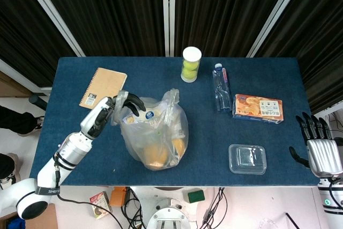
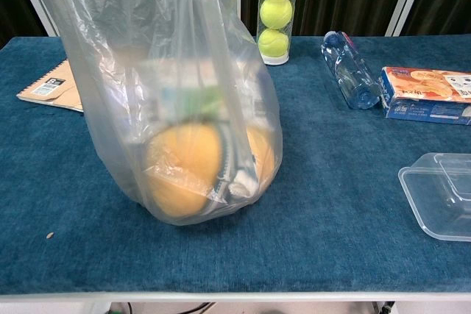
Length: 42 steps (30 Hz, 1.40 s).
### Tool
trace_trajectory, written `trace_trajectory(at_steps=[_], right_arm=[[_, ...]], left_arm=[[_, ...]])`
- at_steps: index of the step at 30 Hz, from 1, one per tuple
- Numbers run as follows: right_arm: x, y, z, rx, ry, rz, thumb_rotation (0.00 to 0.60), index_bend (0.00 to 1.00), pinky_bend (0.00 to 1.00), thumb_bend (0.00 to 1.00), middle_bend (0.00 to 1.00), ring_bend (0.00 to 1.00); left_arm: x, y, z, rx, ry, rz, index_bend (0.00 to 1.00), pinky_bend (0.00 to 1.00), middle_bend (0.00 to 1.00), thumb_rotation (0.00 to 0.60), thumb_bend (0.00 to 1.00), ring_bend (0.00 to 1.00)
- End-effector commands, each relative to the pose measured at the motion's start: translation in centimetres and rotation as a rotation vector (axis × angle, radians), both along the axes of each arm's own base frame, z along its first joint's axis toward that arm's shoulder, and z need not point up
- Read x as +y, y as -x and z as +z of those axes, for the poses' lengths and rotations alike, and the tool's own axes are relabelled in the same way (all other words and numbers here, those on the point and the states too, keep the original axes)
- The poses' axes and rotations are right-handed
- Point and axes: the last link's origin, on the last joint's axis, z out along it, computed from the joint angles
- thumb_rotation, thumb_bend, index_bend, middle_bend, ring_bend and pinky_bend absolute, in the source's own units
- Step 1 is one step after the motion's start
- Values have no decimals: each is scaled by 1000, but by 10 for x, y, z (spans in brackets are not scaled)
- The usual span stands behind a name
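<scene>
Clear plastic makes up the bag (image 1: 154,135), which the left hand (image 1: 110,112) grips at one handle; the left arm reaches in from the lower left edge of the head view, forearm slanting up and to the right, dark fingers curled over the bunched plastic at the bag's upper left. The bag stands upright on the blue table (image 1: 203,154), just left of the middle; its long axis runs bottom to top, mouth and handles pointing up, as the chest view shows (image 2: 184,108). Orange, rounded things (image 2: 184,167) sit at its bottom, with a pale packet above them, blurred through the plastic.

The right hand (image 1: 320,146) hovers off the table's right edge, palm flat, fingers straight, apart and pointing away from the robot; it holds nothing and touches nothing. Nearest to it lies a clear plastic box (image 1: 247,159); behind that, an orange packet (image 1: 258,108), a water bottle (image 1: 221,86) on its side, and a tube of tennis balls (image 1: 191,64) standing upright. A brown notebook (image 1: 102,88) lies near the left hand.
</scene>
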Motion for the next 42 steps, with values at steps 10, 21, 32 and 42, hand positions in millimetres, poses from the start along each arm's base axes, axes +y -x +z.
trace_trajectory(at_steps=[10,21,32,42], right_arm=[[-15,-24,-2,-5,-3,102,600,0,0,291,0,0],[-74,-152,-31,-127,-33,481,600,0,0,151,0,0],[-109,-260,-68,-285,-110,732,600,0,0,104,0,0],[-113,-299,-70,-358,-98,800,600,0,0,104,0,0]], left_arm=[[0,-5,-1,-27,29,5,357,448,398,23,0,332],[-2,-7,4,-37,33,20,356,440,393,23,0,331],[-3,-8,4,-26,92,74,345,437,384,26,0,329],[-1,-11,0,-15,105,80,324,435,367,23,0,314]])
